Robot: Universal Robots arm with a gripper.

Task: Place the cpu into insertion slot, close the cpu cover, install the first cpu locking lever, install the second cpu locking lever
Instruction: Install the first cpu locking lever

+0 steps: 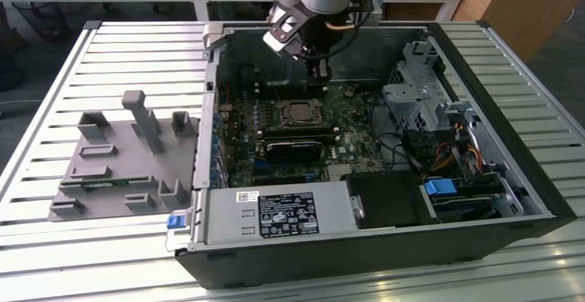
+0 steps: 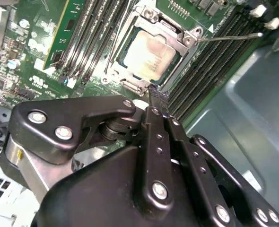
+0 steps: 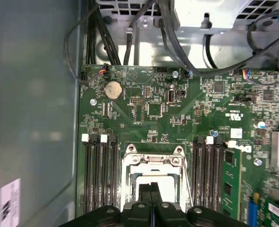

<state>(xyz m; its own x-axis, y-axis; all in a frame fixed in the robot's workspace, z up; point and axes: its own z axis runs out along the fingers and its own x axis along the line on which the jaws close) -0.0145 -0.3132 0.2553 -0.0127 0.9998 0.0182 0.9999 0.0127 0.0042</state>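
Gripper [image 1: 317, 76] reaches down into an open computer case [image 1: 512, 179] lying on a slatted table [image 1: 137, 48], near the case's far wall and just behind the slot [image 1: 297, 113] on the green board [image 3: 144, 118]. Its two black fingers [image 2: 153, 113] are pressed together with nothing visible between them, and in both wrist views the tips hang at the edge of the socket; whether they touch it cannot be told. The cpu [image 2: 149, 53], its pale metal face up, sits in the slot, framed by the silvery cover [image 2: 179, 32], which lies down over it so that the chip shows through the square window. In the first wrist view the cover [image 3: 151, 160] sits between two banks of long black memory slots [image 3: 99, 170], with the gripper [image 3: 151, 188] over its near side. A thin wire lever [image 2: 229, 36] juts from the cover's corner across the memory slots in the second wrist view, clear of the gripper [image 2: 154, 97]. A grey labelled power supply [image 1: 274, 213] fills the case's near corner, and a grey moulded fixture [image 1: 109, 172] rests on the table to the exterior view's left of the case. A round coin battery [image 3: 113, 89] sits on the board beyond the socket.
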